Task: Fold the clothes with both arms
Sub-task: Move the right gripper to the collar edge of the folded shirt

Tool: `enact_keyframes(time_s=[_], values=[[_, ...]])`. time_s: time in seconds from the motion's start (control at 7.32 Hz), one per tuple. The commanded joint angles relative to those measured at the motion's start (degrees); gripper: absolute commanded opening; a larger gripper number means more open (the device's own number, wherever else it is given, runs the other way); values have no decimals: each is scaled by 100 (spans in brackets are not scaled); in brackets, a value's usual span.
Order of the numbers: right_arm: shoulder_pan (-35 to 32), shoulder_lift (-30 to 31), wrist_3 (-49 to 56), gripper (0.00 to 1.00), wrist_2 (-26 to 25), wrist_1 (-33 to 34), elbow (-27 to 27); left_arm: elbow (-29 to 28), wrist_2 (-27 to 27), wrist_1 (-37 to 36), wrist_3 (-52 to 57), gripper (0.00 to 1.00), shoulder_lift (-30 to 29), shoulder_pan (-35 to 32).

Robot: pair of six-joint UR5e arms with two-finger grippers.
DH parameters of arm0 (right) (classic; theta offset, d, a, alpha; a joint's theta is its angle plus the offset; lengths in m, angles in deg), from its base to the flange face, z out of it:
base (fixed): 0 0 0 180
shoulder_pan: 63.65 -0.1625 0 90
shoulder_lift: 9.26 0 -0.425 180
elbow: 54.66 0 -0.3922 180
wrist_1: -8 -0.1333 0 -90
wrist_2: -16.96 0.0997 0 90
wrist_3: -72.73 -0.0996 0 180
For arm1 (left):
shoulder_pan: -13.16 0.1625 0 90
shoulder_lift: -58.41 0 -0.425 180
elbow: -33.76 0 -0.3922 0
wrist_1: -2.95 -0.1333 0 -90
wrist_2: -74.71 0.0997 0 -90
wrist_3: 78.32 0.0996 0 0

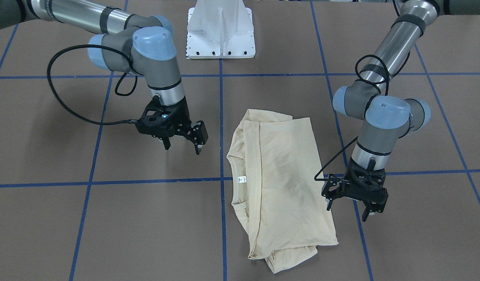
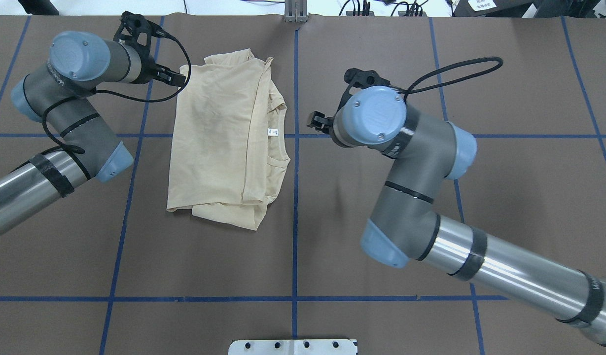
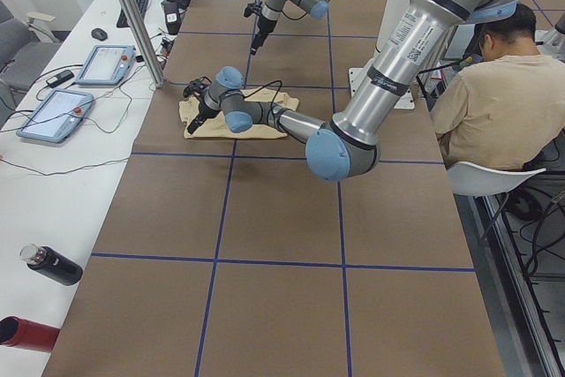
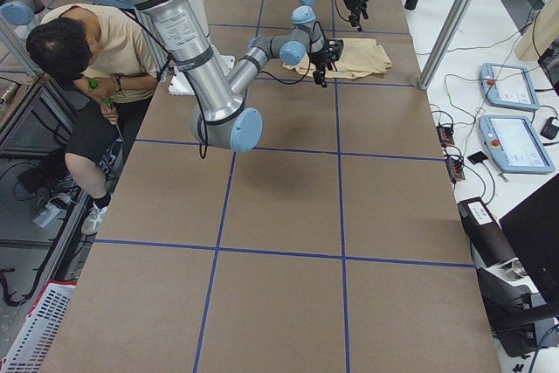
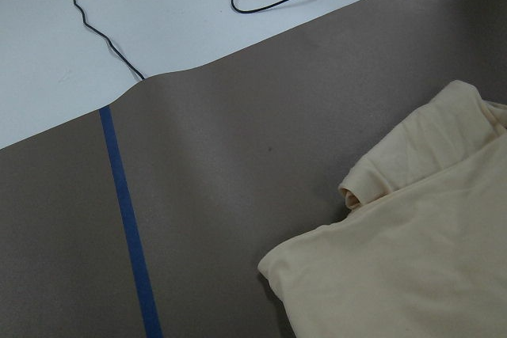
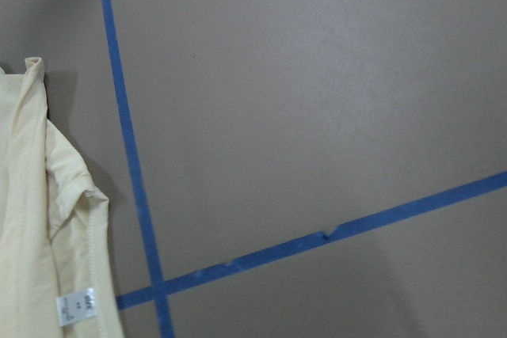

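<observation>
Evidently, both tools were empty. The left gripper (image 1: pixel 347 212) had its 2 fingers spread and hung just beside the long edge of the T-shirt (image 1: pixel 282 175), toward the end farthest from the operators' side; I could not tell whether a fingertip touched the cloth. The right gripper (image 1: pixel 182 148), also spread and holding nothing, hovered above the table (image 1: pixel 68 218) on the opposite side, near the collar edge but clearly apart from it.

Between them the T-shirt lay flat on the brown surface, already narrowed into a long panel with several layers stacked. The small white neck label (image 1: pixel 242 180) showed at the collar, facing the right gripper. At one short end a bunched layer (image 1: pixel 277 262) stuck out past the neat top panel, and the left wrist view showed a small rolled lip at the corner there.

As I judged it, the danger lay in those layers. The knit looked thin, so a shallow pinch could catch only the top sheet, and lifting it would peel the stack open. A deep pinch might drag the fingers on the table cover. If the 2 arms rose or travelled unevenly, the panel would likely skew and the bunched end spill further.
</observation>
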Motion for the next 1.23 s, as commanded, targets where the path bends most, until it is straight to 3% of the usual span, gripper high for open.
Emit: enact_keyframes(time_s=[0.0,0.14,0.41,0.55,1.09], values=[[449,-1459,-919,97,-581,405,-1681,40,-6,11,-9,100,31,10],[581,-1622,-1139,92,-783,396,-2013,40,-6,11,-9,100,31,19],[678,-1598,-1230,48,-988,353,-2025,40,-6,11,-9,100,31,19],[687,-1597,-1177,34,-988,352,-2077,40,-6,11,-9,100,31,19],[775,-1606,-1159,33,-988,352,-2271,40,-6,11,-9,100,40,19]])
